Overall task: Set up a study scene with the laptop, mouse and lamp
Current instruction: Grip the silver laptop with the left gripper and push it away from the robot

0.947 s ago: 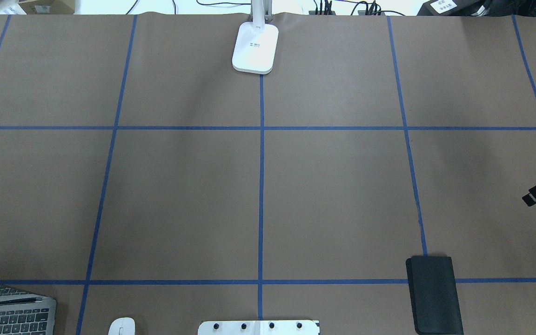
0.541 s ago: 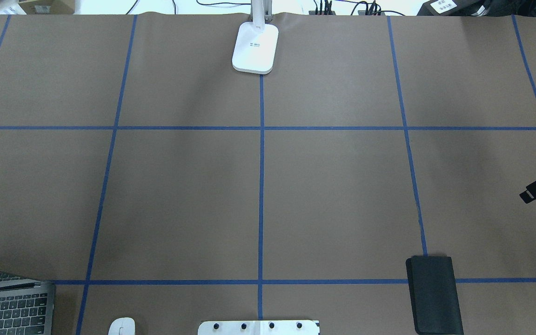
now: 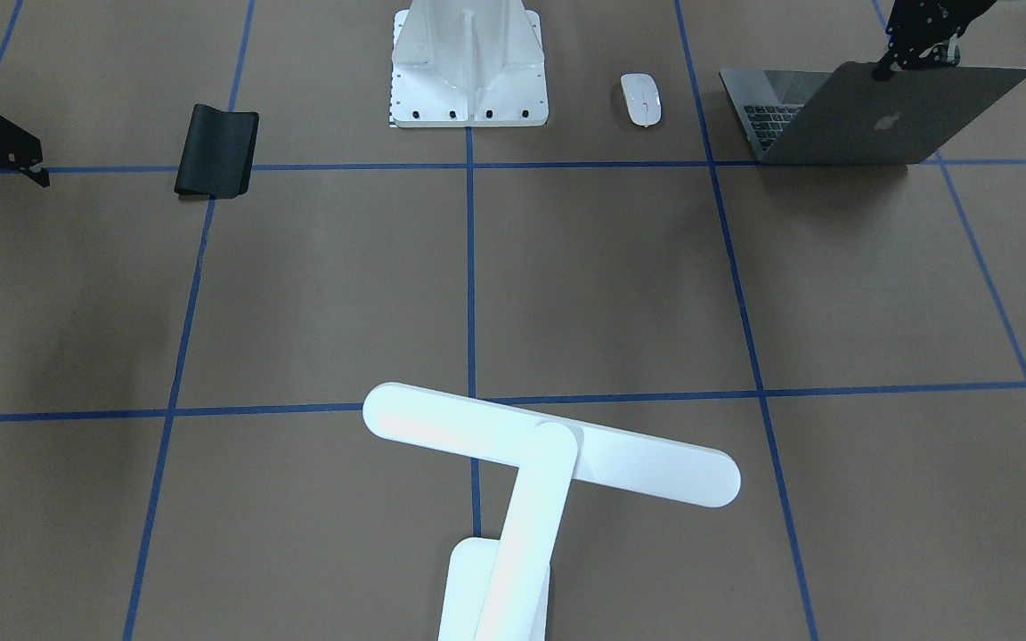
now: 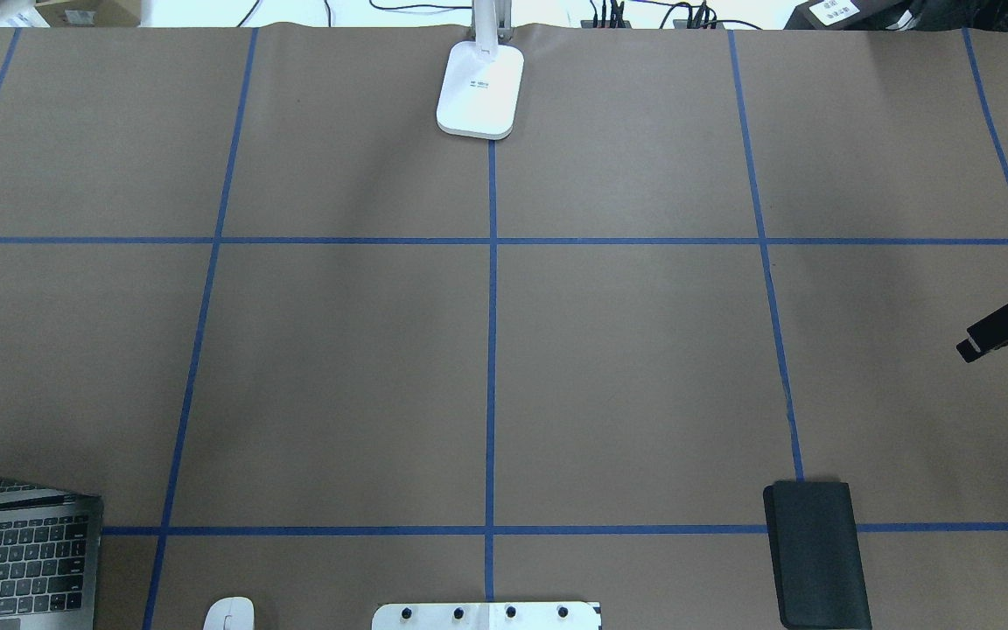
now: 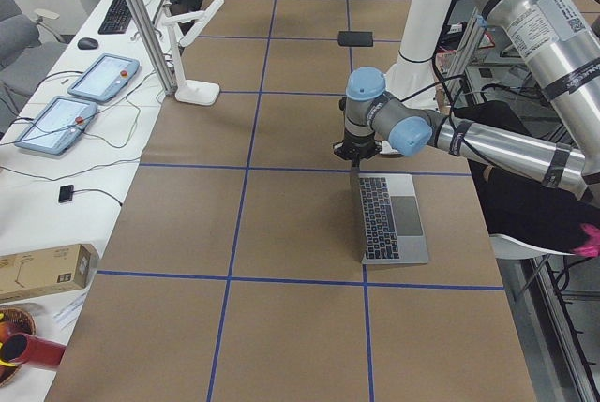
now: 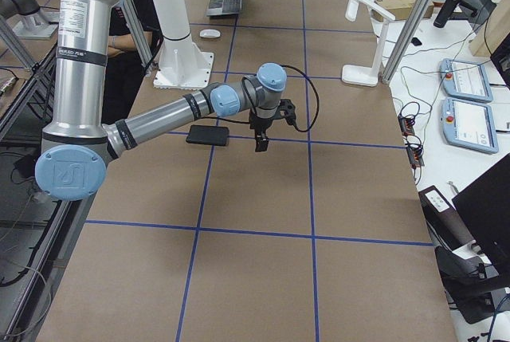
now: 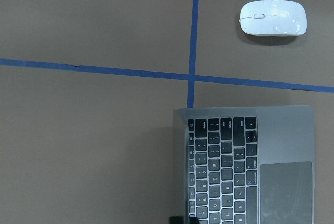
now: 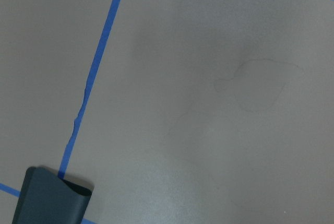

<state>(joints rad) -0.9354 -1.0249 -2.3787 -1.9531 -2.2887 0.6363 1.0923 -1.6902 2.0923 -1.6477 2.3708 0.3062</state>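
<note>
Barely started: laptop (image 4: 18,560) open at lower left of the overhead view, left hand (image 3: 887,67) looks clamped on the lid's top edge from above. Mouse (image 4: 228,614) lies at the bottom edge, lamp (image 4: 479,87) at top centre, neither placed yet. Right hand (image 4: 990,280) at right edge hangs over the counter (image 4: 338,367), fingers spread, empty.

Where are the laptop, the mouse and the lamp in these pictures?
laptop (image 3: 874,116): exterior front-facing view, middle of the lid.
mouse (image 3: 641,98): exterior front-facing view, top shell.
lamp (image 3: 533,507): exterior front-facing view, slanted arm.
</note>
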